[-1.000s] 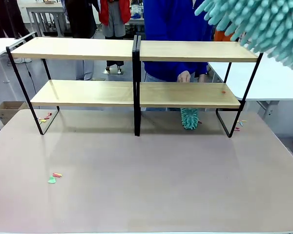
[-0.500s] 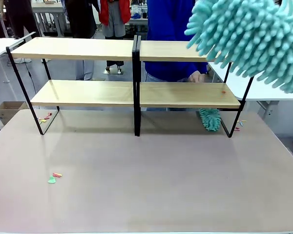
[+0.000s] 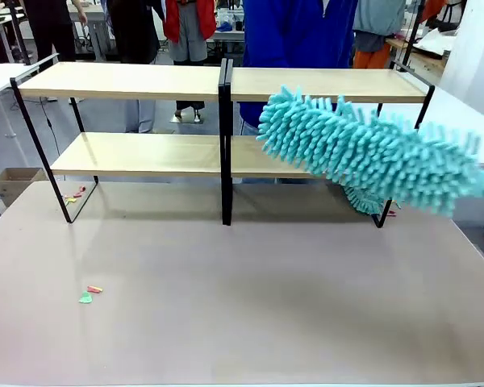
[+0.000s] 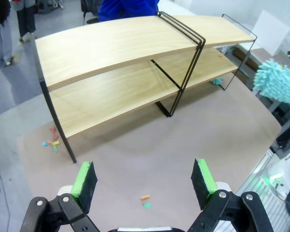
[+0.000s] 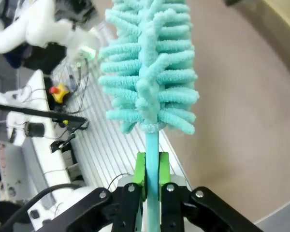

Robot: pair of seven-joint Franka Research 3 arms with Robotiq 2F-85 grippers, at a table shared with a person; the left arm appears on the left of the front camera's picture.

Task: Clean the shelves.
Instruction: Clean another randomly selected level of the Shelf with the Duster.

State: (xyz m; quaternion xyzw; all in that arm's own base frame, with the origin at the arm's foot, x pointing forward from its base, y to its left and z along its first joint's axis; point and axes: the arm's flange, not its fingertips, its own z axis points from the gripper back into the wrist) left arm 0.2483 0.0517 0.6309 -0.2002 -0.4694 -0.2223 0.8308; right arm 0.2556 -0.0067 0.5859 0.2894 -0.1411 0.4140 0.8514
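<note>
Dusting step: approach, as I judged it. The duster (image 3: 363, 153) hung in the air on the near side of the shelves (image 3: 129, 81). In the left wrist view it sat apart from the boards, so no wiping contact had begun.
Grip: the right claw (image 5: 152, 169) was clamped on the duster's thin teal handle. Its green pads pressed either side, and the fluffy head rose toward 12 o'clock in its own view.
Free arm: the left claw (image 4: 144, 181) had its jaws apart and held nothing. It was poised over the desk (image 3: 242, 322) with the shelves at 12 o'clock.
Shelves' place: across the far half of the desk, at 12 o'clock from the robot. Both tiers looked bare where they showed.
Duster's lie: in the front view it crossed the right half of the shelves, tip toward 10 o'clock, handle running off at 3 o'clock.
Other tuft: a teal tuft (image 3: 365, 201) showed under the lower board by the right leg. I could not tell who held it.
Litter: scraps (image 3: 89, 293) lay on the desk at 8 o'clock.
Next move: probably carrying the head on toward 12 o'clock onto a right-hand board, then sweeping along it. That called for clearing the black post and frame.
</note>
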